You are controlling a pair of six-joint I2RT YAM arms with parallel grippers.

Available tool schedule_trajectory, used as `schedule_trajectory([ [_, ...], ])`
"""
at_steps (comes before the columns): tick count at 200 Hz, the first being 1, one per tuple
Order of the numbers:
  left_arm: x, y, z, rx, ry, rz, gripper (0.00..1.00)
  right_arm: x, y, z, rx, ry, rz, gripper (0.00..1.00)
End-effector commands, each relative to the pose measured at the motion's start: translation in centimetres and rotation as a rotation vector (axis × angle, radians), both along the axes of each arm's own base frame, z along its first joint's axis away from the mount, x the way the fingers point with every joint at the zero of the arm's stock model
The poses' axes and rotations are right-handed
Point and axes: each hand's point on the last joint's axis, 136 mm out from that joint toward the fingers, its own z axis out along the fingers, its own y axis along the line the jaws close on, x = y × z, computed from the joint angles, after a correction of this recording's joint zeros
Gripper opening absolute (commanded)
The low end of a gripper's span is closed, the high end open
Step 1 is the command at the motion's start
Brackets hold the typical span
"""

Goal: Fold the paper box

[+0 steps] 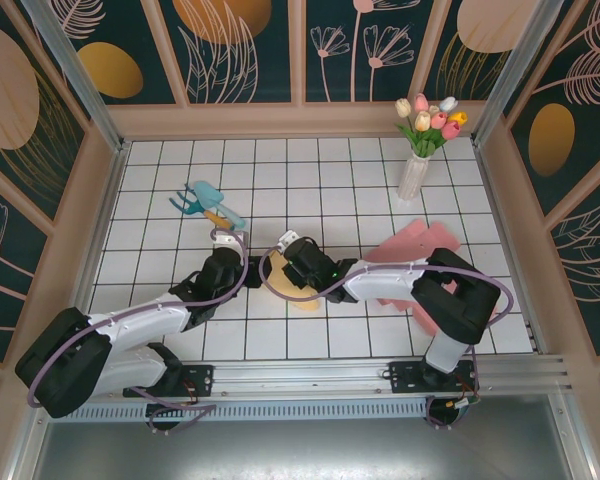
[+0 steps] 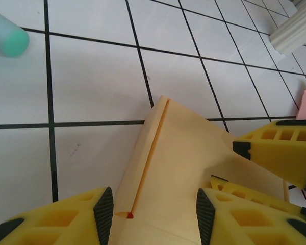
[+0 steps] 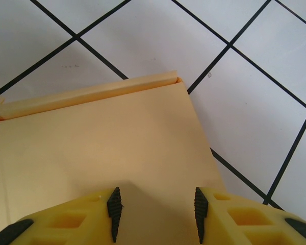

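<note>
Floral-panelled walls (image 1: 240, 50) close in a white tiled worktop (image 1: 280, 180) on three sides, and the two arms reach in from the near edge to meet at its middle. The left arm (image 1: 150, 325) and the right arm (image 1: 450, 295) come at the cream paper box (image 1: 305, 300) from opposite sides. The box lies between them, mostly flat, with one narrow creased flap along an edge. Pink sheets (image 1: 415, 245) lie just behind the right arm, a vase of tulips (image 1: 413, 178) stands farther back on the right, and a teal tool (image 1: 205, 200) lies back on the left. The left fingers (image 2: 104, 212) are spread with the box panel between them. The right fingers (image 3: 115, 209) are also spread over the paper. Whether either pair presses on the paper cannot be told. The work looks early: one flap is creased and no walls are standing. The next move likely calls for one arm to hold the panel down while the other lifts an edge along its crease. Bare tiles ring the box, though the two sets of fingers sit close enough together to risk colliding.
</note>
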Motion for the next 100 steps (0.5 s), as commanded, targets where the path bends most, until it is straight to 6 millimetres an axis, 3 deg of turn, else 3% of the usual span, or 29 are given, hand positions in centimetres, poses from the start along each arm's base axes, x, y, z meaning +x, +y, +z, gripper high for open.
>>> schedule_trajectory([
  [1, -0.1, -0.8, 0.2, -0.025, 0.024, -0.015, 0.49, -1.5, -1.3, -1.9, -0.051, 0.067, 0.036, 0.46],
  [50, 0.9, -0.5, -2.0, 0.076, 0.051, 0.007, 0.51, -1.4, -1.6, -1.9, -0.045, 0.072, 0.024, 0.46],
  [100, 0.4, -1.8, -3.3, -0.005, 0.115, -0.014, 0.53, -1.2, -2.1, -1.9, -0.043, 0.072, 0.009, 0.46],
])
